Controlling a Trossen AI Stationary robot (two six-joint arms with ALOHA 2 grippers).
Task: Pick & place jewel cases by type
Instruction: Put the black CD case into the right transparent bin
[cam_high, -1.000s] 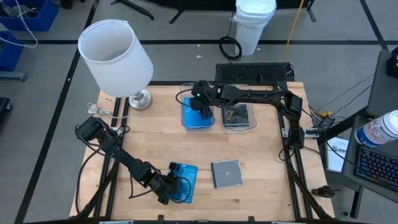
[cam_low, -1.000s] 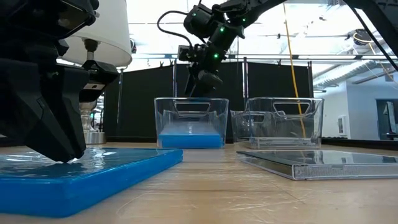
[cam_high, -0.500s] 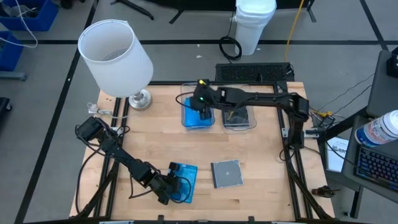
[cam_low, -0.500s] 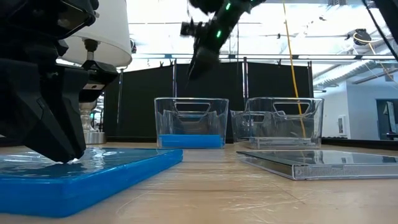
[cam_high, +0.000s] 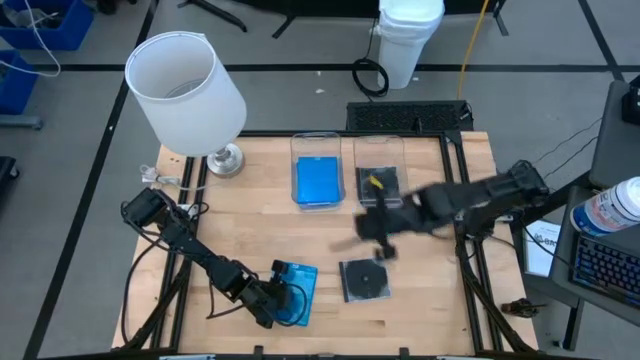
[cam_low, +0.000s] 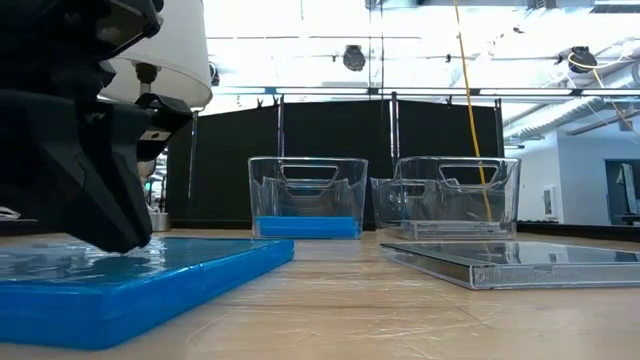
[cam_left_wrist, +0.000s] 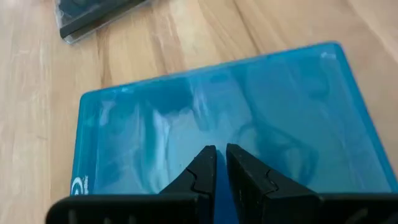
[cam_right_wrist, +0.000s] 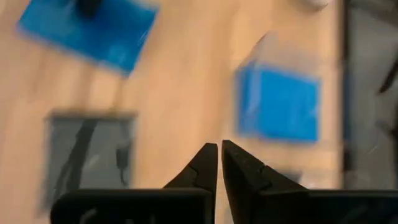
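Observation:
A bright blue jewel case (cam_high: 298, 290) lies flat near the table's front edge, left of a grey jewel case (cam_high: 362, 280) that also lies flat. My left gripper (cam_left_wrist: 216, 152) is slightly open with its tips down on the blue case. At the back stand two clear bins. The left bin (cam_high: 318, 146) holds a blue case (cam_high: 318, 182), and the right bin (cam_high: 378, 146) holds a grey case (cam_high: 378, 186). My right gripper (cam_high: 380, 240), blurred, hangs shut and holding nothing above the table between the bins and the grey case (cam_right_wrist: 87, 155). My left gripper rests its slightly open fingertips (cam_low: 118, 240) on the blue case's top face (cam_left_wrist: 217, 124), toward the case's near left part. The fingers slant down from the table's left. The case lies flat on the table.
A white lamp (cam_high: 185, 85) stands with its base (cam_high: 222, 160) on the far left corner. A dark keyboard (cam_high: 405, 117) lies beyond the far edge. Bare wood (cam_high: 250, 215) stretches between the bins and the two cases at the front.
My right gripper has risen from the left bin, where the blue case stays lying. It has swung fast toward the table's near right and is now above the wood just beyond the grey case.

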